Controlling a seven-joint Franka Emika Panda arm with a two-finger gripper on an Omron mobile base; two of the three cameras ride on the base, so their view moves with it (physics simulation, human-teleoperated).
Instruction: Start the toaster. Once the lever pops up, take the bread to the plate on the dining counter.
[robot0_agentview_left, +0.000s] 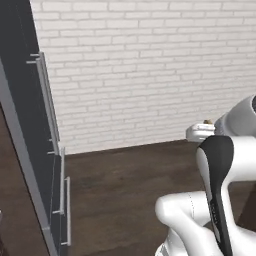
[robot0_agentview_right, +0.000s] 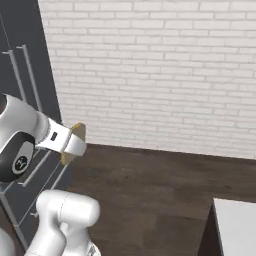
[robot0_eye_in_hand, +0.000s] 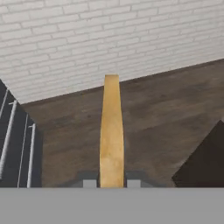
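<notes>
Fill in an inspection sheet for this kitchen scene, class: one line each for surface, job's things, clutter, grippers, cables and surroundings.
Surface: dark brown wood-plank floor; corner of a white flat countertop at the lower right of the right base view.
Job's things: pale tan bread slice with darker crust, seen edge-on in the hand view, held off the floor.
Clutter: nothing seen.
Grippers: two-finger gripper shut on the bread slice, its dark fingers on either side of the slice.
Cables: nothing seen.
Surroundings: white brick wall; tall dark grey cabinet with silver bar handles on the left.
</notes>
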